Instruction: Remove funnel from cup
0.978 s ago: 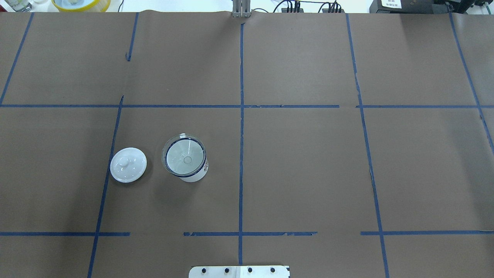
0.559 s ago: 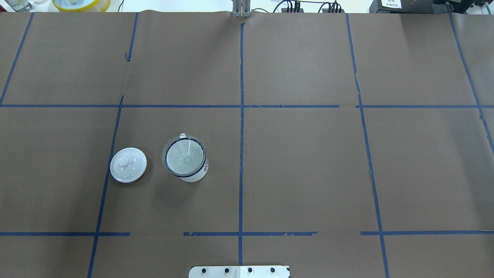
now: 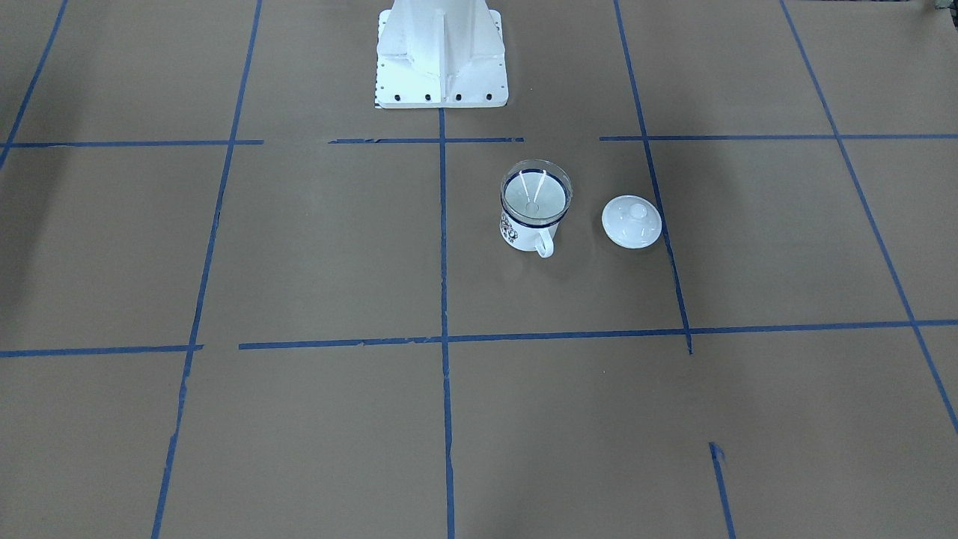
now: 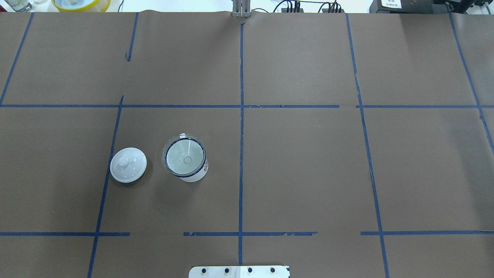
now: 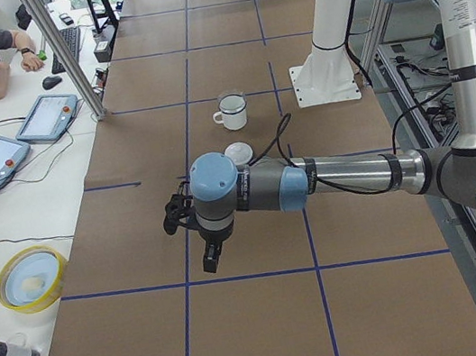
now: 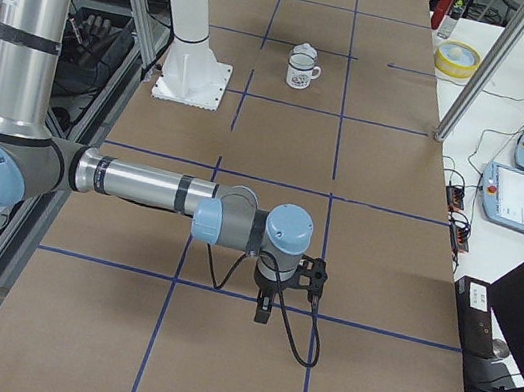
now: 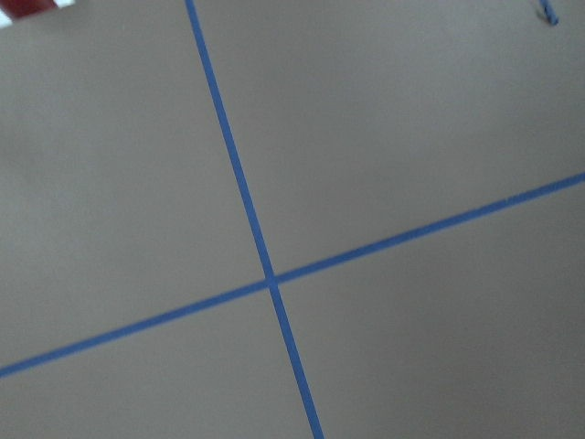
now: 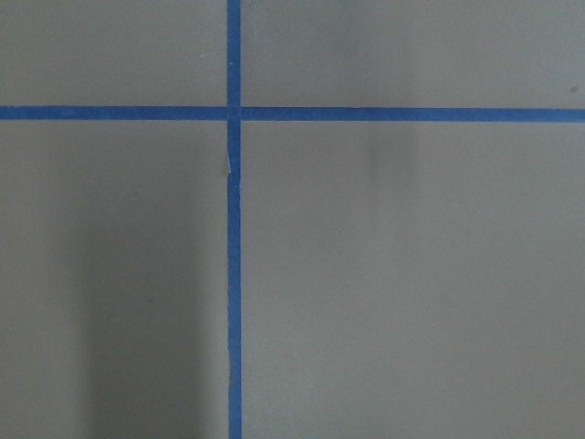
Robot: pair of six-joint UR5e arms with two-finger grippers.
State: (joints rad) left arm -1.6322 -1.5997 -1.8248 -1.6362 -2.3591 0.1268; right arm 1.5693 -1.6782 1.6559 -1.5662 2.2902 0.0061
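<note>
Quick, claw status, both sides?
Left claw: cannot tell open or shut, seen only from the side.
Right claw: cannot tell, same reason.
Neither has the funnel; it sits in the cup.

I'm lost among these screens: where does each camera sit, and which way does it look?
Front: across the table, facing the base, steeply down on the cup.
Overhead: behind the base, looking forward and down; its edge shows.
Left: table's left end, along it; left arm near.
Right: opposite end; right arm near.
Left wrist: down at table tape; no body.
Right wrist: likewise.
Shared: front and overhead both show funnel in cup, lid beside.
</note>
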